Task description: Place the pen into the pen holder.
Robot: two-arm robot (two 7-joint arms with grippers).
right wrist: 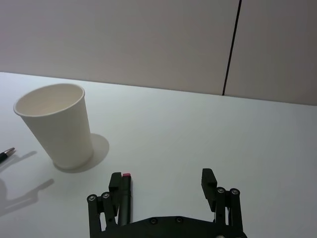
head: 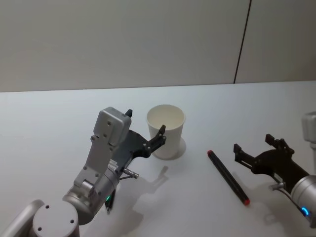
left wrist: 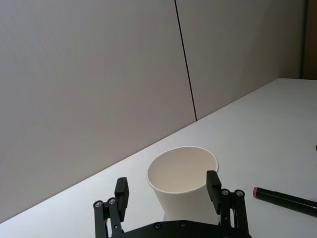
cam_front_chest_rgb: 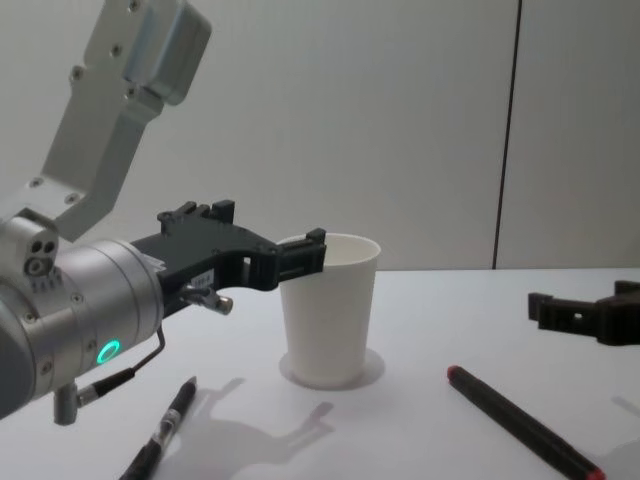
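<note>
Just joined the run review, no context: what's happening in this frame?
Two-arm robot, pen not yet picked up. The pen, black with red ends, lies flat on the table to the right of the upright white paper cup. The right gripper is open, low and close beside the pen, holding nothing. The left gripper is open at the cup's rim on its left side, not clamped on it. A slimmer second pen lies by the left arm.
</note>
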